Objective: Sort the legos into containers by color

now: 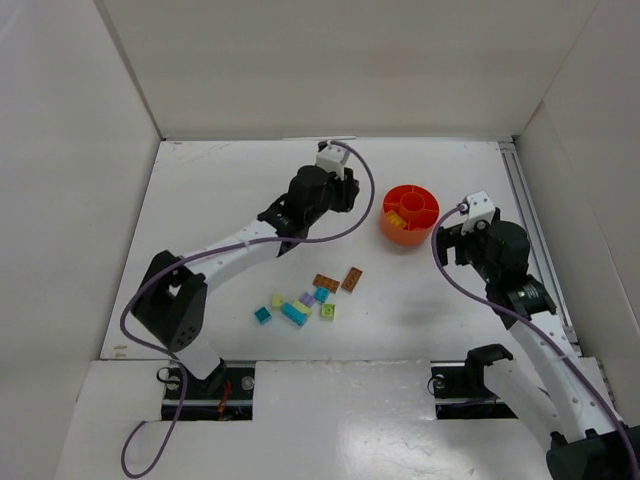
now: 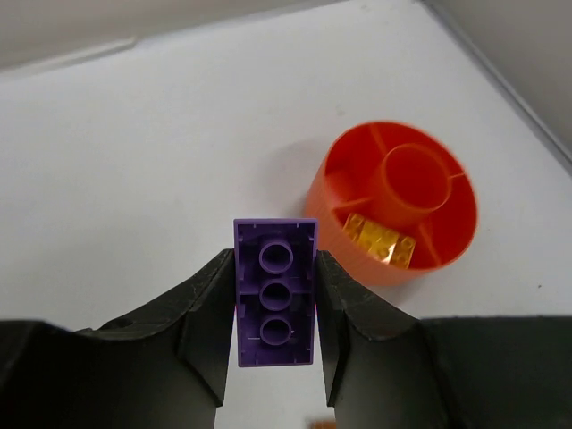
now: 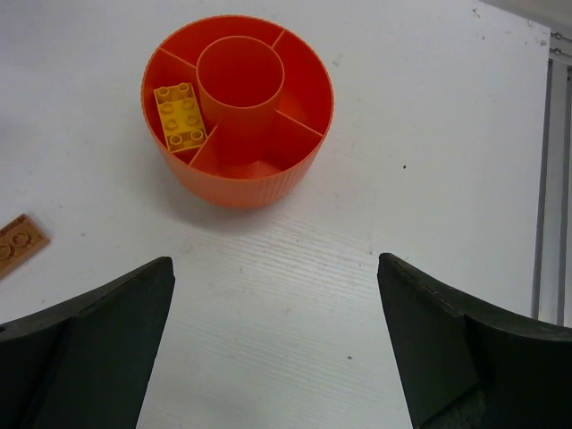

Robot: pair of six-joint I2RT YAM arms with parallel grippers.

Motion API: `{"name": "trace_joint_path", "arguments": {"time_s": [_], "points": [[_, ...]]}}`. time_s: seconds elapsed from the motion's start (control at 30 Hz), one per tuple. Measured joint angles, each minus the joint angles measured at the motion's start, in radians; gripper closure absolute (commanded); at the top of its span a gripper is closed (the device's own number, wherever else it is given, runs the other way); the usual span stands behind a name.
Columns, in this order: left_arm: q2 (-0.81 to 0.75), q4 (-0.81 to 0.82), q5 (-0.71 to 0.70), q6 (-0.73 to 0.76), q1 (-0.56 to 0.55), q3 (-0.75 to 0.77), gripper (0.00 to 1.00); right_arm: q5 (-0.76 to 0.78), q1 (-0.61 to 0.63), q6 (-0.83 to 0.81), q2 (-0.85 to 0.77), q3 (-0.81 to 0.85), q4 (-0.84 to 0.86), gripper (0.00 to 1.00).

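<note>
A purple lego (image 2: 275, 295) is pinched underside-up between the fingers of my left gripper (image 2: 275, 315), held above the table just left of the orange bowl (image 2: 357, 255). From above, the left gripper (image 1: 348, 196) hangs to the left of the bowl (image 1: 424, 232). One orange-yellow brick (image 3: 180, 113) lies in a left compartment of the bowl (image 3: 241, 188); the other compartments look empty. My right gripper (image 3: 277, 304) is open over bare table just in front of the bowl, holding nothing. Loose legos lie mid-table: two brown (image 1: 325, 282), a purple (image 1: 308, 299), teal (image 1: 294, 313), lime (image 1: 327, 311).
White walls enclose the table on three sides. A metal rail (image 1: 525, 220) runs along the right edge, close to the right arm. A brown brick (image 3: 18, 243) shows at the left edge of the right wrist view.
</note>
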Motion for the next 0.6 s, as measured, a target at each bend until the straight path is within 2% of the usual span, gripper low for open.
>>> {"name": "trace_joint_path", "arguments": {"time_s": [0.17, 0.37, 0.6], "points": [[0.218, 0.146, 0.234, 0.121, 0.007, 0.192, 0.82, -0.048, -0.037, -0.002, -0.026, -0.016, 0.007, 0.00], [0.474, 0.245, 0.523, 0.117, 0.051, 0.411, 0.82, -0.069, -0.048, -0.005, -0.076, -0.024, 0.008, 0.00], [0.669, 0.285, 0.646, 0.074, 0.077, 0.601, 0.82, -0.074, -0.053, -0.007, -0.081, -0.024, 0.020, 0.00]]}}
